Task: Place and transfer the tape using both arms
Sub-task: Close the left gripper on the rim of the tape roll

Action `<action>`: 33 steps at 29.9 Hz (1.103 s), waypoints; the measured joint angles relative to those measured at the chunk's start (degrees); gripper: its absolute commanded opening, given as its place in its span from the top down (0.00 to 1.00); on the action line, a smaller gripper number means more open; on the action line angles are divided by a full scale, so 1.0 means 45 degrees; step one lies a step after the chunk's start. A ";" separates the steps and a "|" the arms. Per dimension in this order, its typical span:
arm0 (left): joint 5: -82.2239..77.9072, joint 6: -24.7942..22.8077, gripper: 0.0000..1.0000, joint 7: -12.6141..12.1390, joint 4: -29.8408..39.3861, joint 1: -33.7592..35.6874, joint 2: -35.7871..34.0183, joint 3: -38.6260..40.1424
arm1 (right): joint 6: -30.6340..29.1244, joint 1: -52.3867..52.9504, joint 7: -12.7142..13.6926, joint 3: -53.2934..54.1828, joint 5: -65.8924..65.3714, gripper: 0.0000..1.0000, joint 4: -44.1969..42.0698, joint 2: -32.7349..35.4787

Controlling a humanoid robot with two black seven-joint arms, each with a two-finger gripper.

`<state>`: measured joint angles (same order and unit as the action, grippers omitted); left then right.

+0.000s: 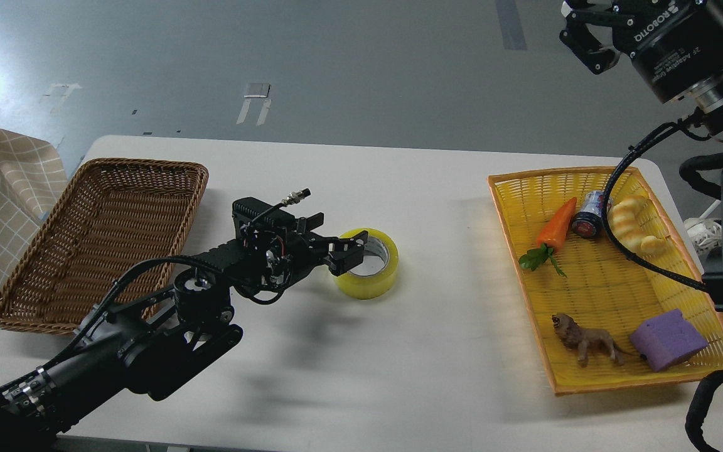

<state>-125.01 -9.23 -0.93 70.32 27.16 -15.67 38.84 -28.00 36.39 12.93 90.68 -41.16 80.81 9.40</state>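
The tape [369,263] lies flat on the white table [399,351], a little left of the frame's centre, its pale core facing up. Our left gripper [348,251] is at the roll's left rim with its dark fingers over the wall; whether they already pinch it we cannot tell. Our right gripper [587,41] hangs in the upper right corner, fingers spread and holding nothing. We judge the roll light and stiff, with a slick outer face, so the best hold is across the wall, one finger inside the core, one outside.
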 measured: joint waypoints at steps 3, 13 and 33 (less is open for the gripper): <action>0.0002 -0.0073 0.04 0.0004 -0.0160 0.0019 0.0065 -0.0205 | 0.0000 0.0000 0.0000 -0.0012 0.0004 0.00 0.0023 0.0000; 0.0000 -0.0151 0.03 0.0142 -0.0441 0.0382 0.0227 -0.1024 | 0.0000 -0.0195 -0.0001 -0.0004 0.0006 0.00 0.0159 0.0122; 0.0001 -0.0549 0.42 0.0160 -0.1774 0.1375 0.0622 -0.1191 | 0.0000 -0.1133 -0.0012 0.0495 0.0006 0.00 0.0721 0.0387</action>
<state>-125.00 -11.70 -0.21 62.33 33.35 -12.87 33.48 -28.00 31.29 12.87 92.91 -41.13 84.06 11.15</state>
